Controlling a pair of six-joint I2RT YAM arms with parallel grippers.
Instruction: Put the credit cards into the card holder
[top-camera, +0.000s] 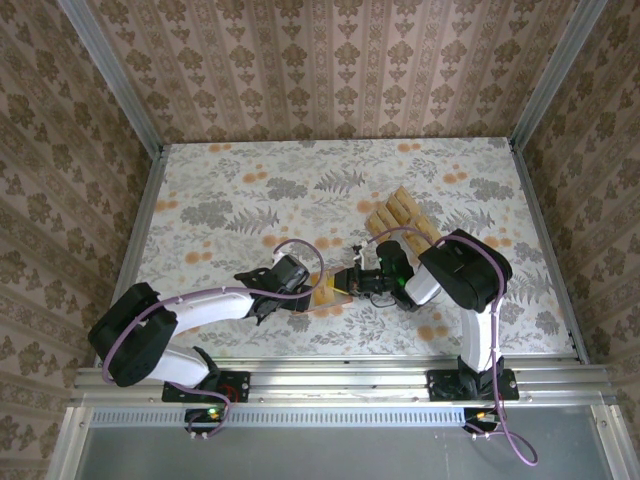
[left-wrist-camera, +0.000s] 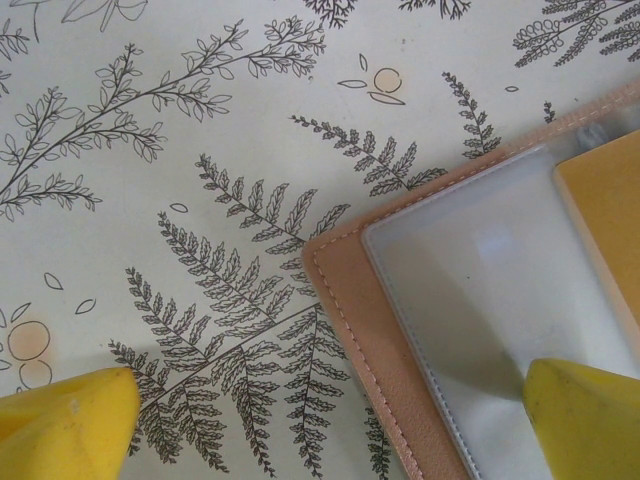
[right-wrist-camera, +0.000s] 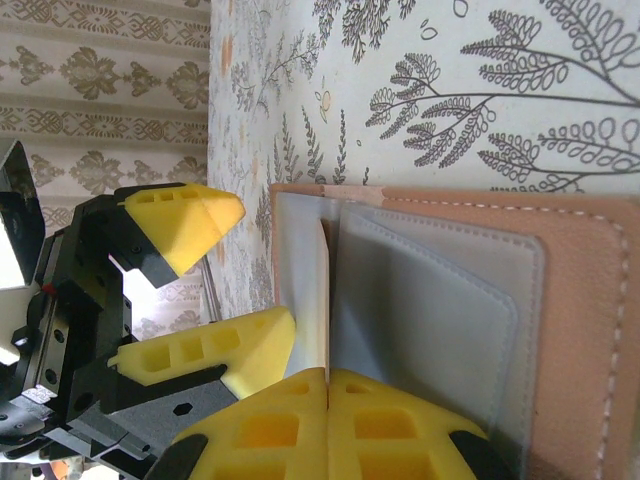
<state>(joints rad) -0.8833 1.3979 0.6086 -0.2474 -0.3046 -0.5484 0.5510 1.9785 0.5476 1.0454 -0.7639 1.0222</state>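
Item, nearest the arms' bases: the card holder (left-wrist-camera: 350, 300), pinkish-tan and leather-like, is lying opened flat on the fern-patterned counter (top-camera: 220, 190) between the two wrists, its grey slotted inside facing up. The left fingers (left-wrist-camera: 70, 425) are standing spread wide and released, gripping nothing. One yellow tip is hovering over bare counter and the other is sitting over the clear window pocket near the holder's corner, seemingly steadying it, though contact cannot be confirmed. The right fingers (right-wrist-camera: 390, 425) are pressing tight together over the holder's grey pockets, with a thin pale sheet (right-wrist-camera: 323, 290) rising edge-on just above their tips. Whether that sheet is a card or a pocket flap, and whether it is being gripped, cannot be told. One golden card (left-wrist-camera: 605, 200) is showing beside the window pocket in the left wrist view, lying on or partly in the holder; which, cannot be told. Farther out: the remaining credit cards (top-camera: 402, 218) are lying fanned in a loose stack on the counter, just beyond the right wrist and apart from the holder. Status, as judged: the work is looking early, with at most one card being seated and the fanned stack waiting to be carried over and slotted in.
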